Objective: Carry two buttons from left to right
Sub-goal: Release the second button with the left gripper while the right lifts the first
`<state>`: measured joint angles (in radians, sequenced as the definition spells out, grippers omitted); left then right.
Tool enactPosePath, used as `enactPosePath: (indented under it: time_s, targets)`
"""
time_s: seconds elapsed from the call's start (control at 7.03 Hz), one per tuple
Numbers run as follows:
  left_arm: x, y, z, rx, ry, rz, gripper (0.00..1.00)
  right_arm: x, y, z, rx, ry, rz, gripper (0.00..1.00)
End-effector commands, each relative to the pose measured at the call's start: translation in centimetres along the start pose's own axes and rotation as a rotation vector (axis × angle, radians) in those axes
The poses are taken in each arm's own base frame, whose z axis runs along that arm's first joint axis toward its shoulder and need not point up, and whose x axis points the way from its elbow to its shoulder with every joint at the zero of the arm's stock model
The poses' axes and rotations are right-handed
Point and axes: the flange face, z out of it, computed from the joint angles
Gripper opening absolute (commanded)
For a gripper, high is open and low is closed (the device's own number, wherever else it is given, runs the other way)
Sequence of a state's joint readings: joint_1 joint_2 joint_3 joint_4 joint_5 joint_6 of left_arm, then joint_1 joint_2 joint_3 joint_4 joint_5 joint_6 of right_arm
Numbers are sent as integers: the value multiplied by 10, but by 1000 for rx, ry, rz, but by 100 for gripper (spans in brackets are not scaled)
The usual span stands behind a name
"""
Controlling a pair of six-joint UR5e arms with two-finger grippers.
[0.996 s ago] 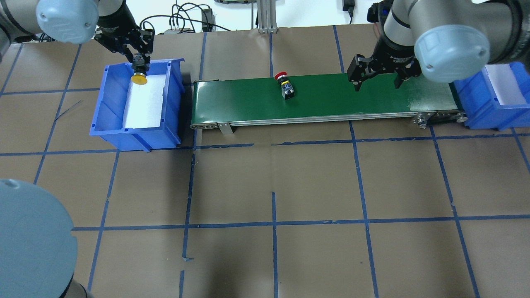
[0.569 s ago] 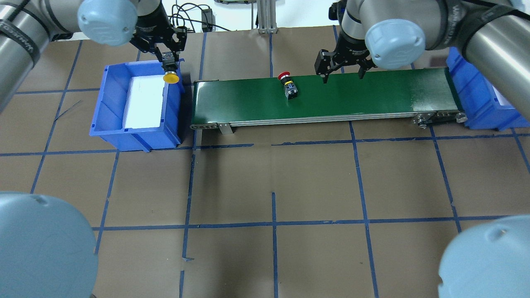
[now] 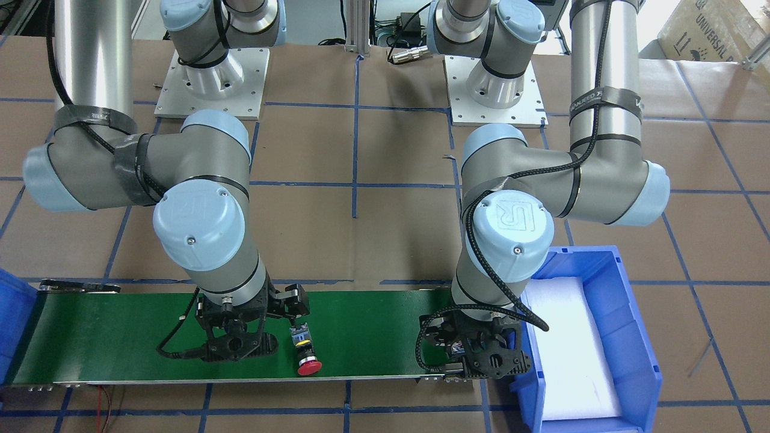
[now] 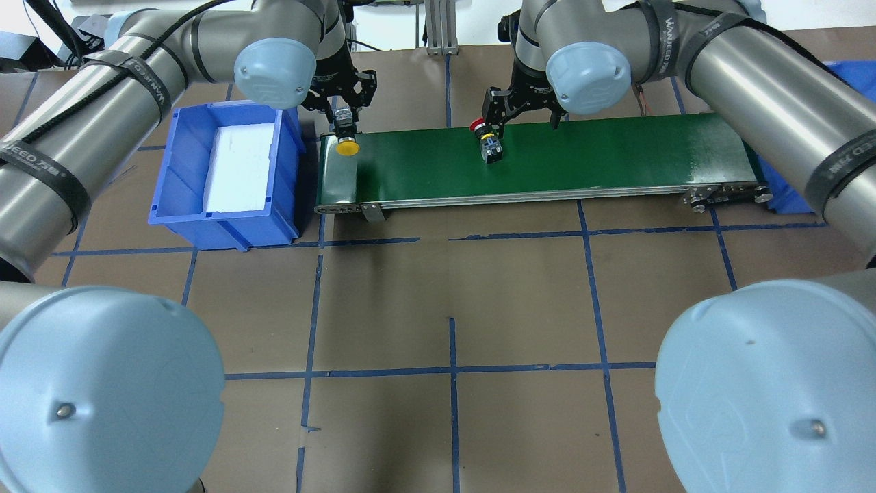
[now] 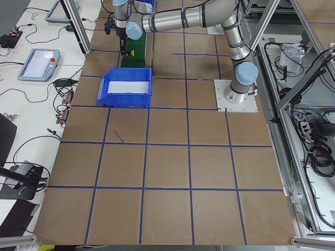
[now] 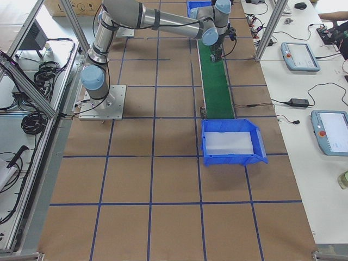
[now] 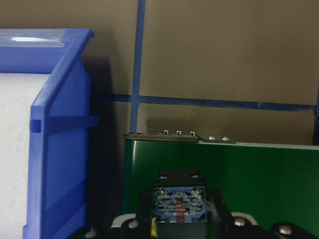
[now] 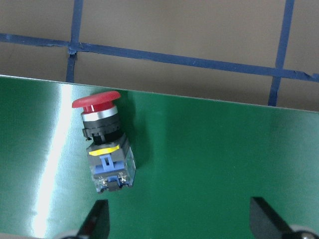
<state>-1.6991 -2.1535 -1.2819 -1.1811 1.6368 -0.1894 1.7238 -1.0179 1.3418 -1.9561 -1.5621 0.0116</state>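
The yellow button (image 4: pixel 348 146) hangs cap-down in my left gripper (image 4: pixel 345 131), which is shut on its grey contact block (image 7: pixel 178 204) just above the left end of the green conveyor belt (image 4: pixel 602 157). The red button (image 4: pixel 487 140) lies on its side on the belt, cap towards the far edge; it also shows in the front view (image 3: pixel 307 355) and the right wrist view (image 8: pixel 102 144). My right gripper (image 4: pixel 523 123) is open and empty over the belt. The red button lies below its left fingertip (image 8: pixel 97 224).
A blue bin (image 4: pixel 178 171) with a white foam liner stands left of the belt, beside my left gripper (image 3: pixel 481 361). A second blue bin (image 4: pixel 783 192) sits at the belt's right end. Blue tape lines cross the brown table.
My left gripper carried the yellow button right, from above the blue bin to the belt's left end. My right gripper moved left along the belt to the red button, still open.
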Motion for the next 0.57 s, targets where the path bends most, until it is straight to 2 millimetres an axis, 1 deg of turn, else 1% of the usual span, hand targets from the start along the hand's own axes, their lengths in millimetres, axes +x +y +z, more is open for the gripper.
enactPosePath:
  time_s: [0.0, 0.14, 0.28, 0.43]
  targets:
    - [-4, -2, 14, -17, -7, 15, 13, -7, -4, 15, -5, -3, -9, 99]
    - [-12, -4, 21, -26, -7, 37, 13, -6, -10, 23, 20, 3, -9, 99]
    - [-17, -8, 31, -31, -6, 30, 13, -6, -14, 30, 34, 4, -9, 99]
    - [-17, -8, 37, -40, -7, 29, 13, -6, -15, 37, 26, 3, -11, 99]
